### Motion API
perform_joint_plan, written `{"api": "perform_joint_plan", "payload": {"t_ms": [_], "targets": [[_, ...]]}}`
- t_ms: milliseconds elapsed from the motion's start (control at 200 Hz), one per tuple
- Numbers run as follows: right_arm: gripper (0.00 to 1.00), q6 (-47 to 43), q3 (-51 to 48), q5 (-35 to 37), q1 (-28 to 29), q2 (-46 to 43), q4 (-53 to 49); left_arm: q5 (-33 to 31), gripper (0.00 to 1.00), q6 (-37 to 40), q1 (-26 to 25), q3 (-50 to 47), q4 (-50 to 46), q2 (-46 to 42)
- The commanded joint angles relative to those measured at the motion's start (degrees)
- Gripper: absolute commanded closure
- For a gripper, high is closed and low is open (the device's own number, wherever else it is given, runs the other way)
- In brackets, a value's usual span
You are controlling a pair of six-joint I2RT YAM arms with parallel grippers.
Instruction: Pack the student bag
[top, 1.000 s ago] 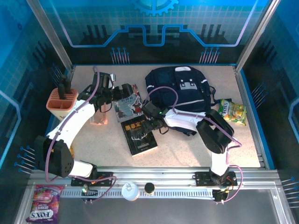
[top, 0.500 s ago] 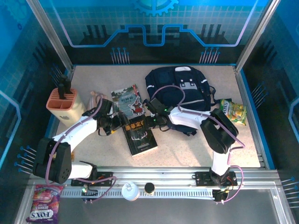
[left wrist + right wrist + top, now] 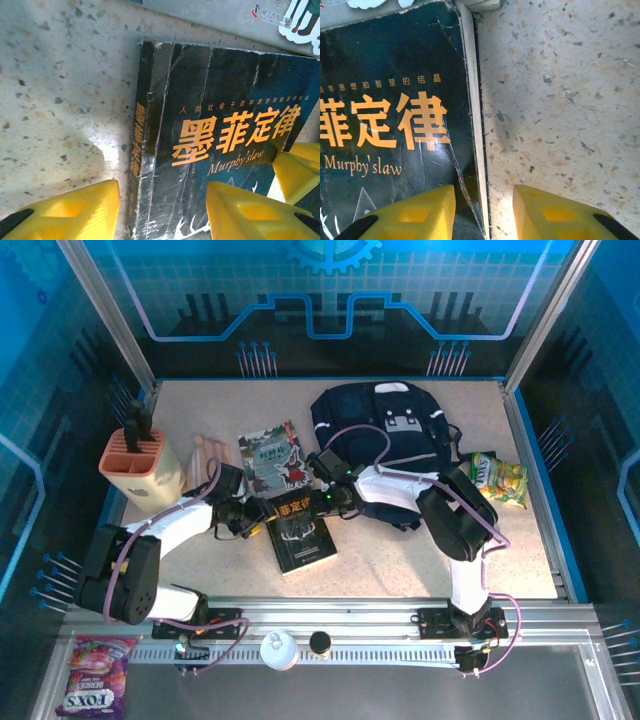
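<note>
Speckled beige tabletop (image 3: 385, 562) inside a blue-lit enclosure. From above, the student bag (image 3: 385, 435) lies flat at the far middle. Both arms reach low and inward to a black book (image 3: 298, 532) near it, left hand (image 3: 257, 517) at the spine, right hand (image 3: 326, 502) at the opposite edge, probably to lift it jointly. Left wrist: yellow fingers (image 3: 70, 210) spread open astride the spine. Right wrist: fingers (image 3: 410, 215) parted astride the page edge, gripping nothing.

Speckled table (image 3: 380, 560) w/ student bag (image 3: 385, 430), black book (image 3: 300, 532), comic (image 3: 272, 462), snack bag (image 3: 498, 480), holder (image 3: 135, 465)
</note>
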Motion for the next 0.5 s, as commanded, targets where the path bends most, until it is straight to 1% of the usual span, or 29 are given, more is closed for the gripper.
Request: {"api": "perform_joint_plan", "payload": {"t_ms": [0,160,340,430,495], "targets": [[0.65,0.20,1.20,-1.45,-0.77,2.07,-3.32,1.89,0.50,-1.90,-0.96,-1.38,2.79,1.58],[0.65,-0.01,1.47,-1.42,-1.09,2.36,-3.96,2.41,0.50,-1.94,-1.38,-1.90,3.78,2.94],[0.65,0.38,1.56,-1.82,-1.08,3.20,-4.10,3.73,0.47,-1.49,-1.57,-1.98,5.07,3.37],[0.65,0.41,1.52,-2.00,-1.10,3.36,-4.08,5.32,0.48,-1.17,-1.57,-1.83,6.40,3.47],[0.67,0.50,1.56,-2.09,-1.04,3.52,-4.08,6.55,0.51,-0.58,-1.66,-1.48,6.71,3.09]]}}
